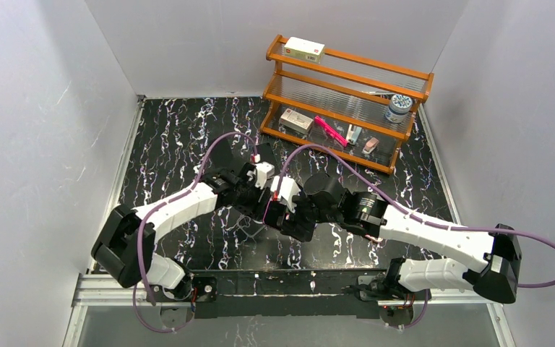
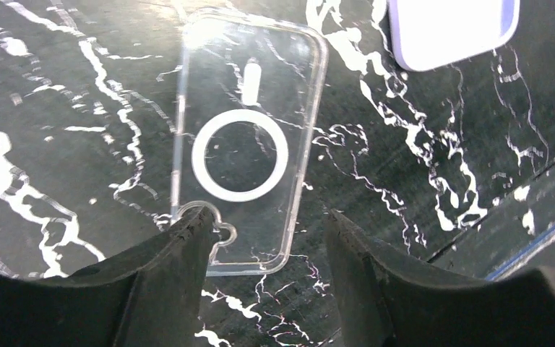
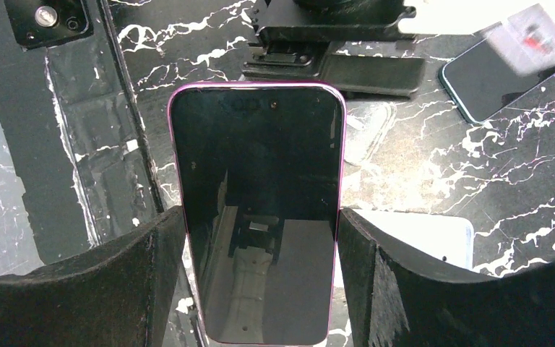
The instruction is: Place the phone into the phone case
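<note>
Two containers concern you here. (a) Clear phone case [image 2: 242, 144]: lies flat on the black marbled table [image 2: 58, 108], ring mark up, marble showing through it. (b) Wooden rack [image 1: 365, 61] at the far R of the table: cream box [image 1: 305, 49] on the top shelf, blue-lidded jar [image 1: 398, 108] lower down at the R end, white box [image 1: 296, 121] and pink item [image 1: 330, 131] on the bottom shelf w/ two small bits too small to identify.

The phone [image 3: 256, 210], pink-edged w/ dark screen, is apart from the case. Your R gripper [image 3: 260, 217] clamps it by its long sides, screen facing the wrist cam, lower end just inside the frame. Your L gripper [image 2: 264, 224] is spread wide over the near end of the case. The finger [image 2: 181, 253] at picture-left overlaps the camera-cutout corner, contact not discernible. The other finger stands just beside the case's edge.

Hard to see: in the top view the two wrists cover both phone and case. A pale lilac slab [image 2: 452, 29] is cut off at the top of the L wrist view; phone or case, unclear. In the R wrist view a second phone [image 3: 488, 87], dark-screened, lies on the table, part-hidden by a blurred white part. A white flat item [image 3: 433, 235] sits behind the R finger, half covered.
</note>
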